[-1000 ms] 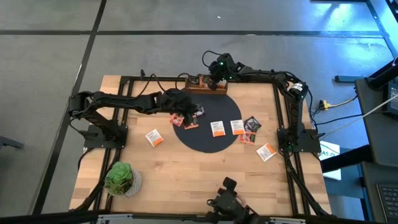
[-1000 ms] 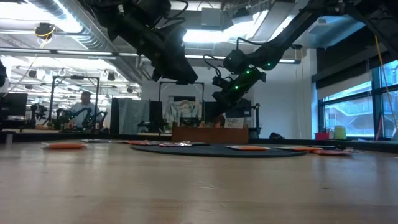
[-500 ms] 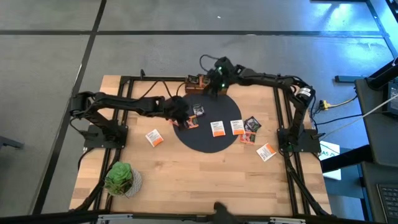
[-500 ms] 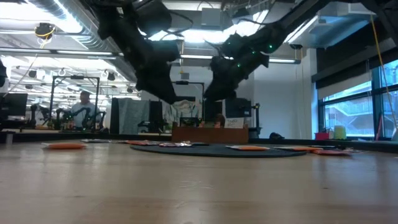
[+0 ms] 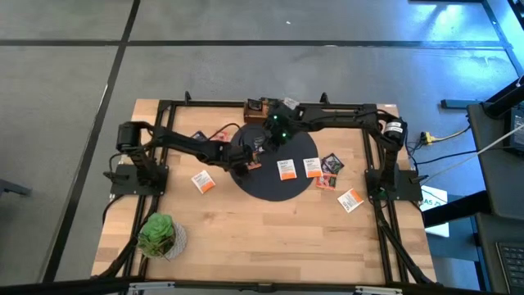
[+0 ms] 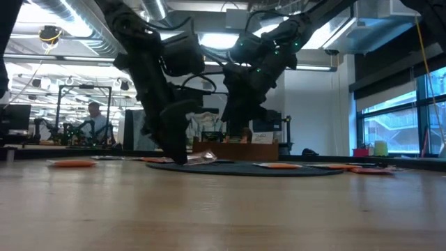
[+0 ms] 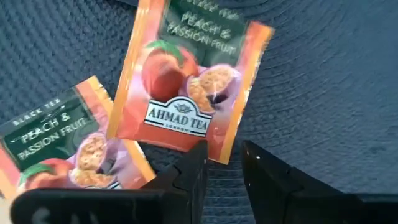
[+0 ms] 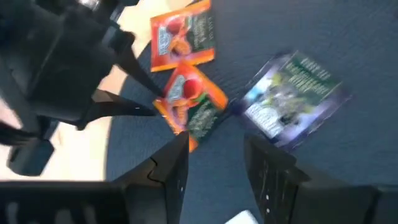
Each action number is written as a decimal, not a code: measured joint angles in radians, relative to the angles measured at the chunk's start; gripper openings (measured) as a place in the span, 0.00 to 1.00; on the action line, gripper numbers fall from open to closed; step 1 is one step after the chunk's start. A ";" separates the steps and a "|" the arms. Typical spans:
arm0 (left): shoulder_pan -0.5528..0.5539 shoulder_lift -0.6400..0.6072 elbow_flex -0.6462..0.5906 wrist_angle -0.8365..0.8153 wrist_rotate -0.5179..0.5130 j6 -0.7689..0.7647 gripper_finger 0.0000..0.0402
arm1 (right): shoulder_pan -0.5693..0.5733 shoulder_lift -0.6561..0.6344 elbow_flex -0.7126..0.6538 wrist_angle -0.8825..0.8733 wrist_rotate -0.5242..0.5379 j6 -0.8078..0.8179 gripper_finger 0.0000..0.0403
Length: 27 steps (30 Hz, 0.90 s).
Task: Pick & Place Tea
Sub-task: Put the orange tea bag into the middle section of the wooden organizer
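Two orange peach tea packets [image 7: 186,87] lie overlapping on the black round mat [image 5: 274,184], near its edge toward the table's [image 5: 246,238] left side, a purple packet [image 8: 289,99] just beside them. The left gripper [image 7: 221,168] sits low over the orange pair — fingers apart, empty. The right gripper [image 8: 214,165] hovers above them, fingers apart too.

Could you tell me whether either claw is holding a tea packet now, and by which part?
Neither holds anything: the left claw stands open at the edge of an orange packet; the right claw hovers open.
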 joint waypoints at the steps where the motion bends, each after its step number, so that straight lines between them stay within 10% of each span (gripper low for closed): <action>1: -0.003 0.007 0.002 0.006 0.008 -0.009 0.24 | 0.005 0.000 0.000 -0.004 0.000 0.017 0.38; 27: -0.018 0.023 0.000 0.070 0.001 -0.002 0.24 | 0.058 0.118 0.002 0.058 0.011 0.094 0.38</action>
